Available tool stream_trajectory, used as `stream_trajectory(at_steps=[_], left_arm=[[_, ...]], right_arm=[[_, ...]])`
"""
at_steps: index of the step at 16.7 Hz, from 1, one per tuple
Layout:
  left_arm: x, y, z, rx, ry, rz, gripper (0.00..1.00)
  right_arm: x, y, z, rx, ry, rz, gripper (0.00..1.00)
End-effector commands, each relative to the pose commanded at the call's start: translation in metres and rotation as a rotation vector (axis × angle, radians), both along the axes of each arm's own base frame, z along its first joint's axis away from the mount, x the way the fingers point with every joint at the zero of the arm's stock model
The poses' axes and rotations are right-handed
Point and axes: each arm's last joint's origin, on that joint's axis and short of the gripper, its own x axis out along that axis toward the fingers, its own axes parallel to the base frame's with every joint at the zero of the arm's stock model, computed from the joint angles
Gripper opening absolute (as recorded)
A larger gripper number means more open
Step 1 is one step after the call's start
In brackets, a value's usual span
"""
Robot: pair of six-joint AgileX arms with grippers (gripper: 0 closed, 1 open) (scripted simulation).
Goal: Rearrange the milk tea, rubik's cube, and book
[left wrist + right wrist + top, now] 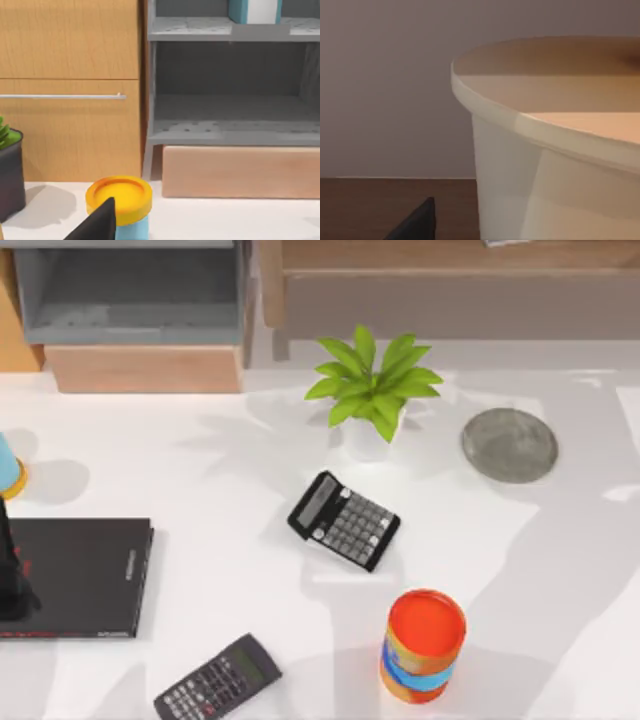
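Grey shelf (230,130) at the desk's (230,570) back left is the landmark. On its upper board stands the book (252,9), light-blue cover and white pages, cut off by the picture's edge so only its lower part shows. In front of the shelf, at the desk's left edge, is a yellow-lidded can (119,196), half out of the top view. Nearer still, the left arm (10,570) hangs over a black book (85,575), hiding its corner. Just a dark tip of the left gripper (100,222) shows by the can; I cannot tell how wide it is. The right gripper (420,222), far from the shelf, is beside a white rim (530,125), its opening likewise impossible to tell.
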Motion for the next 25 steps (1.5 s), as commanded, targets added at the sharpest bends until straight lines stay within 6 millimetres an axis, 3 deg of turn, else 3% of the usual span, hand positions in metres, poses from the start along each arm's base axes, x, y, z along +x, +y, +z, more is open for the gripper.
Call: stream_trajectory(at_steps=[2,15,25], left_arm=[[0.0,0.0,0.0,0.0,0.0,0.0,1.0],[0.0,0.0,0.0,0.0,0.0,0.0,1.0],[0.0,0.0,0.0,0.0,0.0,0.0,1.0]], right_arm=[[0.0,0.0,0.0,0.0,0.0,0.0,1.0],[0.0,0.0,0.0,0.0,0.0,0.0,0.02],[-0.0003,0.0012,0.0009,0.0,-0.002,0.003,0.0]])
